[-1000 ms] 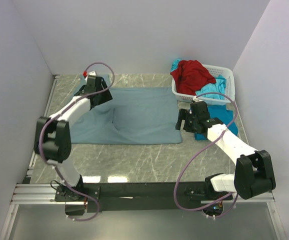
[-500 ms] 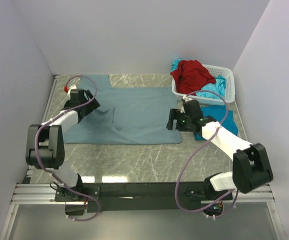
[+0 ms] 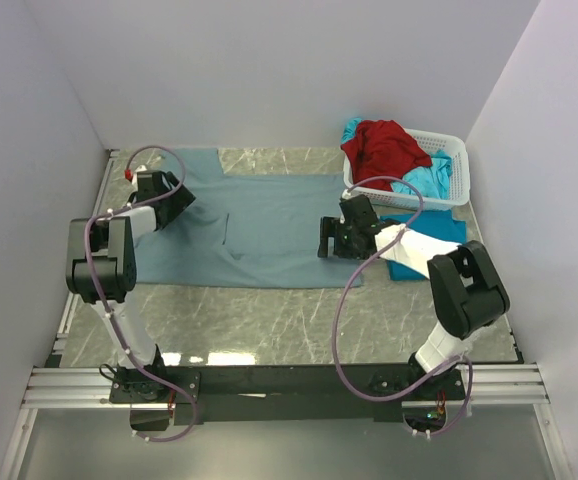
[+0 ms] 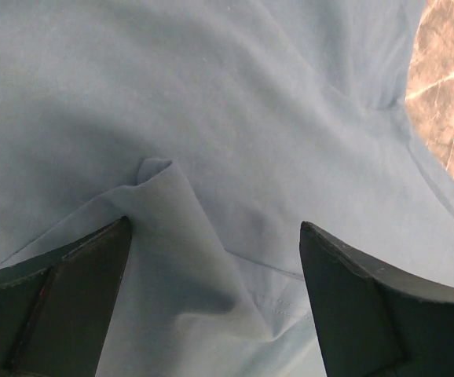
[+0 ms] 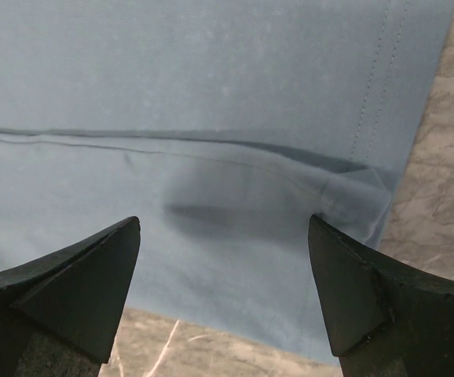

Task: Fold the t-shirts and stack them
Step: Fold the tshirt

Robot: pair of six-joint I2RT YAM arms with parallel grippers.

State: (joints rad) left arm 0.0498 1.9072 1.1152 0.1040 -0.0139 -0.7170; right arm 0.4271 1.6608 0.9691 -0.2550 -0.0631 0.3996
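Note:
The large grey-blue t-shirt (image 3: 259, 225) lies spread flat on the marble table, with a crease near its middle. My left gripper (image 3: 174, 205) is open, low over the shirt's left sleeve part; the left wrist view shows a raised fold of cloth (image 4: 172, 228) between the fingers. My right gripper (image 3: 326, 240) is open over the shirt's right hem, whose edge (image 5: 345, 188) shows in the right wrist view. A red t-shirt (image 3: 384, 150) and a turquoise t-shirt (image 3: 424, 180) lie in the white basket. Another turquoise shirt (image 3: 424, 240) lies on the table to the right.
The white lattice basket (image 3: 454, 160) stands at the back right against the wall. Walls close in the table on the left, back and right. Bare marble (image 3: 269, 320) lies in front of the shirt.
The left gripper has moved left and down from the shirt's back left corner to its left edge. The right gripper has moved left onto the shirt's right hem.

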